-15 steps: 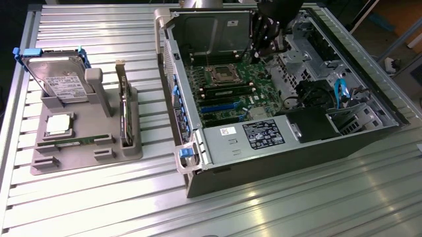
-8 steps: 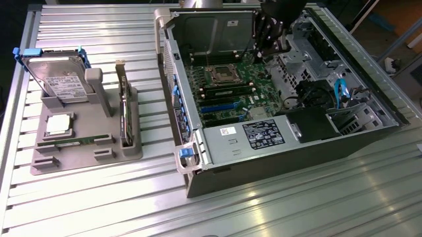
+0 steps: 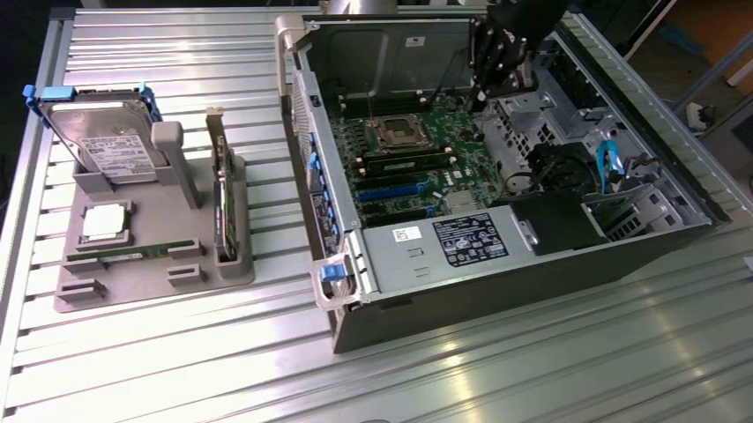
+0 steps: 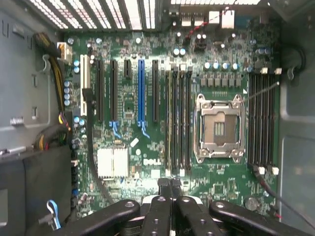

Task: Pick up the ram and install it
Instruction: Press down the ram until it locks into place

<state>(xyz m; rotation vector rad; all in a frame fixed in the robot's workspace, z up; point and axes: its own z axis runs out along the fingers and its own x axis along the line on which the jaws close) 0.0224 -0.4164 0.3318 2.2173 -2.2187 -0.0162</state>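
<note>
A ribbed metal table (image 3: 471,370) is carrying everything, its grooves catching bright glare. Beyond its far corner on the exterior view's right, a strip of floor and some blurred furniture are showing.

A grey holder (image 3: 153,286) is sitting near the table's edge on the exterior view's left. It is propping up a silver hard drive (image 3: 112,145) and keeping an expansion card (image 3: 221,198) standing on edge, with a processor chip (image 3: 104,220) lying flat in front of the drive. The ram (image 3: 141,252) is lying flat in a slot along the holder's near edge, just in front of that chip.

An open computer case (image 3: 495,291) is lying on its side toward the exterior view's right, exposing the green motherboard (image 3: 412,150).

The gripper (image 3: 500,88) is hanging inside the case above the board's far end, well apart from the ram, with the case wall between them. In the wrist view the gripper (image 4: 170,189) is looking straight down on the CPU socket (image 4: 219,128) and the memory slots (image 4: 179,123). Its fingers are pressing together with nothing visible between them.
</note>
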